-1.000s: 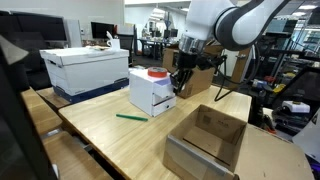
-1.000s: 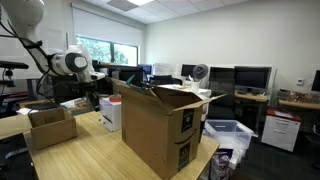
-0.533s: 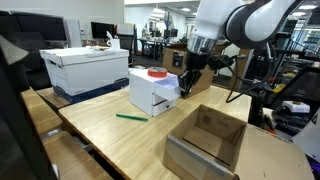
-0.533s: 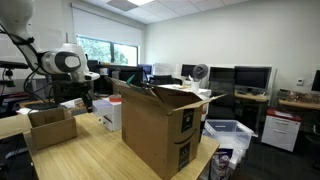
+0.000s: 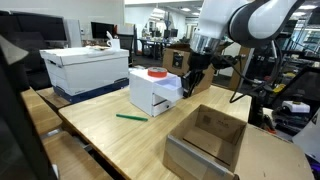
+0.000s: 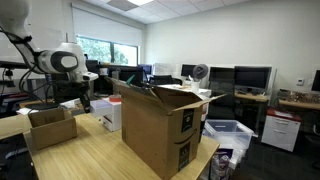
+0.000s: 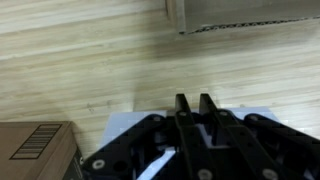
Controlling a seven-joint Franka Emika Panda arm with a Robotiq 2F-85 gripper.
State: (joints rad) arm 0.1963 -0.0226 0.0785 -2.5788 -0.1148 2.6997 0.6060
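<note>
The gripper [image 5: 187,91] is held above the table [image 5: 100,135], its fingers [image 7: 182,115] closed on the drawer of the white box. The white box [image 5: 150,92] stands just beside it, with the drawer pulled out.

Built of white, rounded arm [image 5: 228,18] links with dark joint bands. Ends in black claw [image 5: 190,86]: two slim parallel fingers [image 7: 182,108], black linkage bars, round pivot screws.
</note>
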